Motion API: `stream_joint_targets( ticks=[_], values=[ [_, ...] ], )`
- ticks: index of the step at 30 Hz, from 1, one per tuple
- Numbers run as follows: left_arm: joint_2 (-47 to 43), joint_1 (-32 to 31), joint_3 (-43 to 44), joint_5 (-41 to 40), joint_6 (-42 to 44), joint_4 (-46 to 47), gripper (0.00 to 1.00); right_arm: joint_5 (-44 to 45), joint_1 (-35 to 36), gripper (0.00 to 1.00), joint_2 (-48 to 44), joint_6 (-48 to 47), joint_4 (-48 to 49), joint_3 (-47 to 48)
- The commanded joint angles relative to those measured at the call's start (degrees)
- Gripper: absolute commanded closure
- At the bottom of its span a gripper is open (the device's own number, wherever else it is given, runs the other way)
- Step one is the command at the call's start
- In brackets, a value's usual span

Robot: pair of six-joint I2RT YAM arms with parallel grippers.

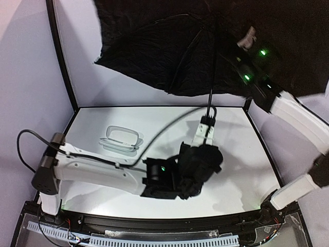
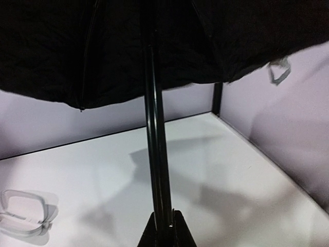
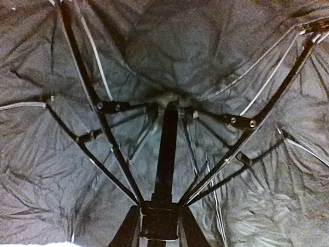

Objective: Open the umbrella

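The umbrella (image 1: 169, 51) stands spread over the back of the table, its black inner side facing the top camera. Its thin black shaft (image 1: 212, 77) runs down to a pale handle (image 1: 205, 131). My left gripper (image 2: 164, 226) is shut on the shaft (image 2: 157, 128) at its lower end. In the right wrist view the ribs (image 3: 103, 144) fan out under the canopy (image 3: 175, 46). My right gripper (image 3: 159, 226) is shut on the black runner block (image 3: 160, 218), one finger pressed to each side. In the top view the right gripper's tips are lost against the dark canopy.
A pale rounded storage case (image 1: 121, 139) lies on the white table (image 1: 241, 170), left of the shaft, also low left in the left wrist view as the case (image 2: 23, 213). Black-framed walls (image 1: 61, 56) enclose the back and sides. A pale strap (image 2: 280, 72) hangs from the canopy's edge.
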Motion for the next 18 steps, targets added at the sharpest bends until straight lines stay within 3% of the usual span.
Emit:
stream_joint_targets(
  ticks=[1,7,14,16,18],
  values=[
    [-2.55,-7.01,-2.02,18.91,7.37,-15.88,0.99,22.96,-3.73,1.0,10.78,-18.49,17.41,16.69],
    [-9.67,-7.97,-5.63,41.82,-1.12,-37.9,0.99,27.24,-7.3,1.0,24.26,-19.98,9.02,39.63],
    [-9.58,-10.46,-5.38,52.96,-12.92,-52.31,0.99,28.99,-10.95,1.0,41.52,-19.42,-5.68,70.7],
    [-9.6,-11.32,-6.28,54.26,-15.59,-54.53,0.99,28.52,-12.33,1.0,42.28,-16.72,-7.8,72.29],
    [-10.52,-11.53,-7.88,55.23,-17.63,-53.55,0.99,27.97,-13.53,1.0,40.17,-14.03,-7.52,67.74]
  ],
)
